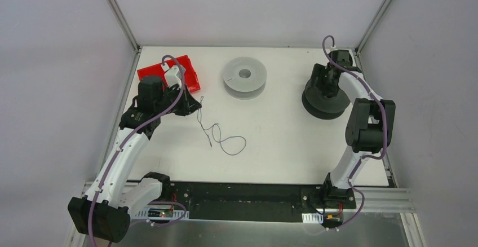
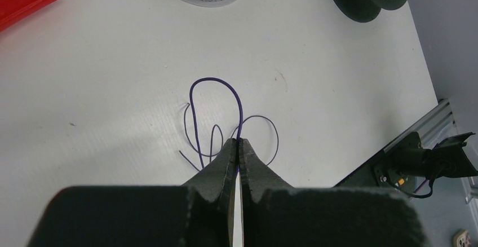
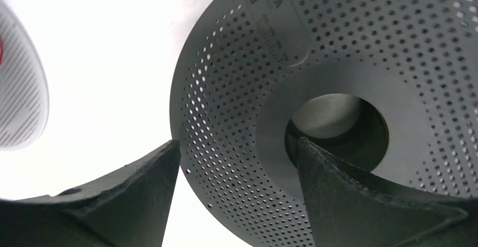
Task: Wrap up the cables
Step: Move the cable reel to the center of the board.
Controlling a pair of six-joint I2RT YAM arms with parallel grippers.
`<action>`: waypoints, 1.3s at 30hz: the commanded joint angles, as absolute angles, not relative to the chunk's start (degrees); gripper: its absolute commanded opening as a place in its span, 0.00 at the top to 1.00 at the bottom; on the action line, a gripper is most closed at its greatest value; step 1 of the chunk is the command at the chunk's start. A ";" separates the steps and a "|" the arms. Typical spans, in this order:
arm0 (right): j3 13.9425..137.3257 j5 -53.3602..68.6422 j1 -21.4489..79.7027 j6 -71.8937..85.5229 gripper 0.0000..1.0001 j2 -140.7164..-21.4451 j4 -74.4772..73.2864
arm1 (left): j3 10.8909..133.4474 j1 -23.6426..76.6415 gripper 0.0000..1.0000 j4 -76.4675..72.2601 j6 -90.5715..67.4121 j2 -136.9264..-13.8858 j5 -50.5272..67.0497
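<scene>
We hold the cable (image 2: 194,97) pinched in the left gripper (image 2: 239,141), fingertips closed. The right gripper (image 3: 237,142), jaws apart, straddles the flange of the dark spool (image 3: 349,44).

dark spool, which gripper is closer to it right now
Right. The right gripper is over the dark spool, fingers open astride its flange, one by the hub hole. The left gripper is across the table, shut on the thin wire.
</scene>
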State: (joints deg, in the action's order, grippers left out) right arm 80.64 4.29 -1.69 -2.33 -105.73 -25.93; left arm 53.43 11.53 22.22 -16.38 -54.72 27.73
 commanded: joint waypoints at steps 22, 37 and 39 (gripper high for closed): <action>53.93 8.44 29.30 15.12 0.30 -71.17 -17.36 | 54.20 10.20 1.00 21.99 -14.86 -53.37 25.75; 47.52 -47.07 57.60 -19.86 0.28 -78.52 -5.25 | 53.91 10.02 1.00 21.99 -14.88 -53.59 24.52; 48.08 -50.16 58.69 -21.92 0.28 -82.15 -3.45 | 53.89 10.04 1.00 21.98 -14.79 -53.55 24.44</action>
